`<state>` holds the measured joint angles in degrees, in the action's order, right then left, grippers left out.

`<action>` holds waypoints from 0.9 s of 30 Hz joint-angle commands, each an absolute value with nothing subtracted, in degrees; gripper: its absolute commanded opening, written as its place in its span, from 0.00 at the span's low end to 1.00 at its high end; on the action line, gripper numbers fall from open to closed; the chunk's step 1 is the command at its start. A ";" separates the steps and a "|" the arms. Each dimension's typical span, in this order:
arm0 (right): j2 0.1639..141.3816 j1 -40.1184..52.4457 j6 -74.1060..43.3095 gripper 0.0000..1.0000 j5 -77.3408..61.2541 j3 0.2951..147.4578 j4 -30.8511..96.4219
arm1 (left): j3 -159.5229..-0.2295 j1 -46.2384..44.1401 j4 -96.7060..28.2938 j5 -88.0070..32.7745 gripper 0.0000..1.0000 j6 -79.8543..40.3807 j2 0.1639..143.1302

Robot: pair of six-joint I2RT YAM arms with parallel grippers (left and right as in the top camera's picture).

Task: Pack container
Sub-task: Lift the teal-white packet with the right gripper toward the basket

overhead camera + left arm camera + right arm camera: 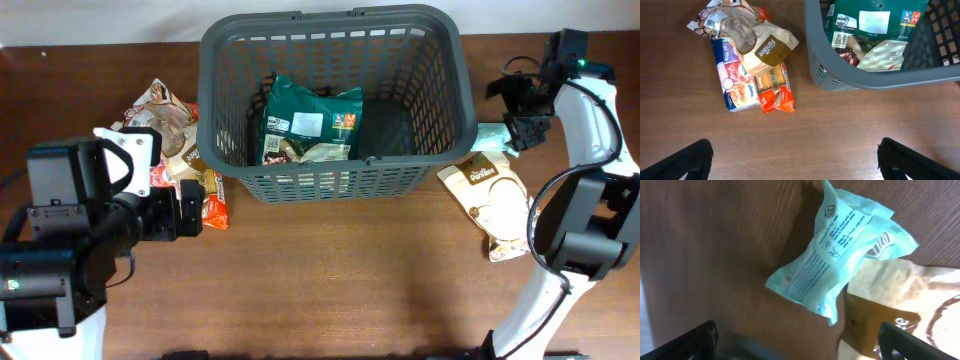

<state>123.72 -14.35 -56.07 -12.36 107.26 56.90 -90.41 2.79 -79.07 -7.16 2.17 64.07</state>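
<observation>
Grey plastic lattice marks the container (300, 185), which sits at the middle of the worktop's far edge. A green packet (310, 122) lies inside, its lower end screened by the front wall. Toward the left edge, a pile of packets (755, 65) is partly covered by the left arm in the overhead view. The left gripper (795, 160) shows only two dark fingertips, wide apart. Toward the right edge, the right gripper (800, 342), likewise spread, hangs over a pale teal packet (840, 265) lying partly on a beige packet (900, 310). The teal packet's print is partly readable.

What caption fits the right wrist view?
Open right pincer above a mint packet beside a beige pouch on the table.
</observation>
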 commanded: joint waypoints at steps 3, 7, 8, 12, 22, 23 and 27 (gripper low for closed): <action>126.06 -14.24 -65.54 0.99 -15.97 108.07 53.49 | -90.35 3.16 -78.98 -8.16 0.99 3.05 64.01; 127.87 -14.20 -66.83 0.99 -16.75 108.09 53.10 | -90.35 3.16 -78.98 -8.16 0.99 3.07 64.01; 128.60 -14.22 -68.73 0.99 -16.86 108.09 53.08 | -90.35 3.16 -78.98 -8.16 0.99 3.05 64.01; 129.51 -14.22 -71.24 0.99 -16.84 108.14 51.77 | -90.35 3.16 -78.98 -8.16 0.99 3.07 64.01; 132.86 -15.20 -71.66 0.99 -17.52 108.18 51.55 | -90.35 3.16 -78.98 -8.14 0.99 3.05 64.01; 132.88 -15.31 -71.66 1.00 -17.32 108.18 51.55 | -90.35 3.16 -78.98 -8.16 0.99 3.07 64.01; 133.38 -15.57 -71.64 0.85 -16.86 108.18 51.57 | -90.35 3.16 -78.98 -8.16 0.99 3.05 64.01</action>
